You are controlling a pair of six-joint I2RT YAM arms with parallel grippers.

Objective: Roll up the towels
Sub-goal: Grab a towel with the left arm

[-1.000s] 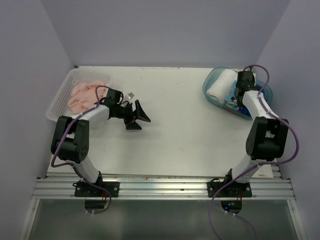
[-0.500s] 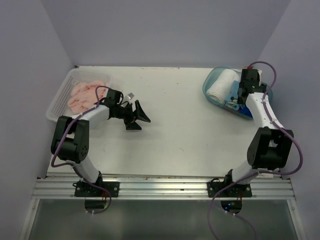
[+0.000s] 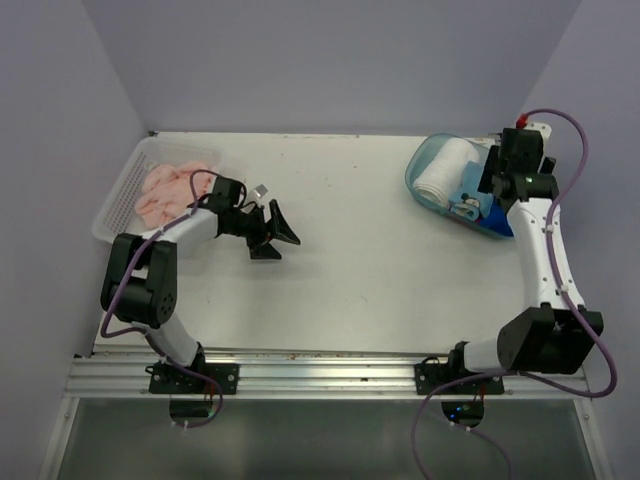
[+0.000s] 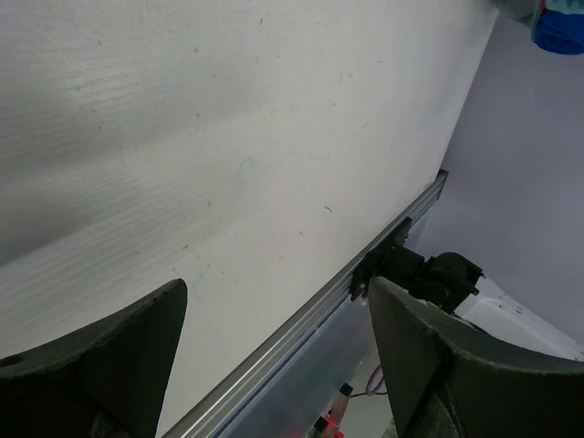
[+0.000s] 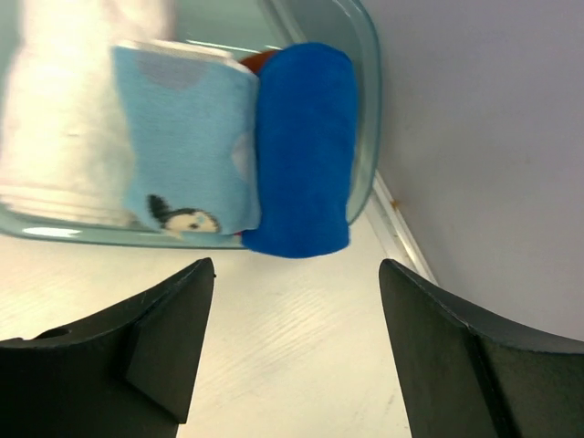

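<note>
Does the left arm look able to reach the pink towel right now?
Probably yes: the pink towel lies uncovered in the open basket beside that arm, and the left claw is open and empty.

No lettering can be read in any view.
The light blue cloth (image 5: 187, 128) bears only a small cartoon figure, without words; the royal blue towel (image 5: 306, 146) touching it is plain fabric, and no label, brand or number is legible.
</note>
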